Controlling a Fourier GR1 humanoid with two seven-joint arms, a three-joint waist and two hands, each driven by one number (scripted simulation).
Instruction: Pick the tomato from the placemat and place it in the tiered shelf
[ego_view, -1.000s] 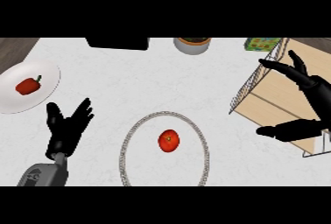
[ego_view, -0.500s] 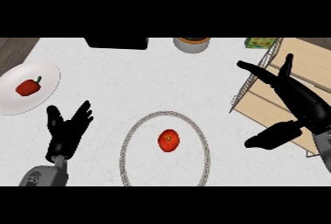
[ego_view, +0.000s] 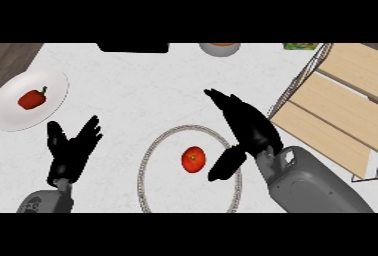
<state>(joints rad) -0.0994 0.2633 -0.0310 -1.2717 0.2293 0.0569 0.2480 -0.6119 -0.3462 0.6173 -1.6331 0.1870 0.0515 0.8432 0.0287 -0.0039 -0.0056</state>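
My right hand (ego_view: 251, 131), fingers (ego_view: 221, 100) spread wide, hovers beside the tomato (ego_view: 193, 159); my left hand (ego_view: 70, 149) rests open, well apart.

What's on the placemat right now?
The tomato lies on the placemat, near its middle. The open right hand's thumb covers a small part of the mat's upper right, so that part cannot be seen.

Right hand (ego_view: 249, 131): open, fingers straight, pointing up and left, above and right of the tomato (ego_view: 193, 159); thumb spread downward, just beside the tomato's right. Right forearm (ego_view: 314, 185): lower right of it. Left hand (ego_view: 70, 148): open, fingers up, resting well left of the tomato.
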